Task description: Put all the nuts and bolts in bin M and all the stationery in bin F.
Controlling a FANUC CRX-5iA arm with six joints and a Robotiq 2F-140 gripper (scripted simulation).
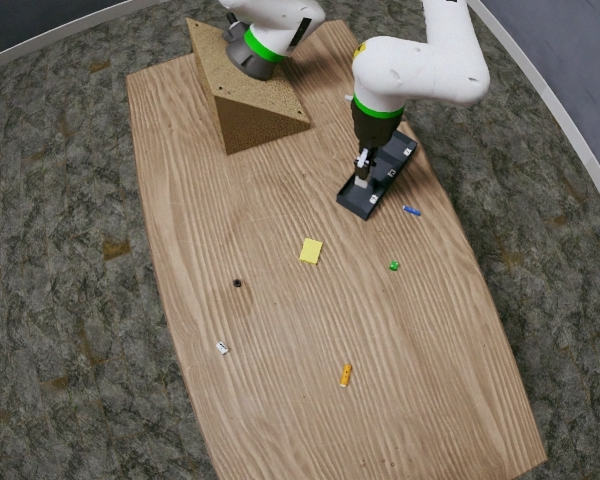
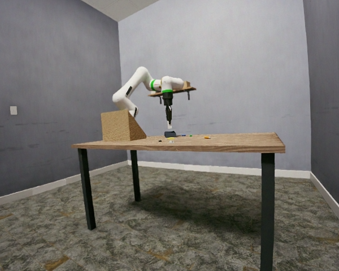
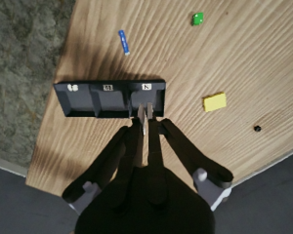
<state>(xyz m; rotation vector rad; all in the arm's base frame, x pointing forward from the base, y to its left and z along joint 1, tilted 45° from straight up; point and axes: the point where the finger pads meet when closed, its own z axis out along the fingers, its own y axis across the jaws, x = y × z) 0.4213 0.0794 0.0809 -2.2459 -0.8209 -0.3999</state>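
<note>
A dark tray of three bins (image 1: 351, 207) (image 2: 170, 134) (image 3: 126, 87) lies flat on the table; its white labels are too small to read surely. My gripper (image 1: 362, 181) (image 2: 169, 126) (image 3: 146, 109) is shut, with nothing visible between its fingertips, above the bin nearest the yellow pad. A yellow pad (image 1: 310, 251) (image 3: 215, 101), a black nut-like piece (image 1: 236, 283) (image 3: 257, 129) and a blue stick (image 1: 411, 210) (image 3: 124, 42) lie on the table. A green piece (image 1: 394, 265) (image 3: 197, 19), a white block (image 1: 221, 347) and an orange stick (image 1: 345, 375) lie there too.
The wedge-shaped robot base block (image 1: 261, 124) (image 2: 114, 126) stands at the table's far left in the top view. The tray lies close to the table's right edge there, with the blue stick just beside it.
</note>
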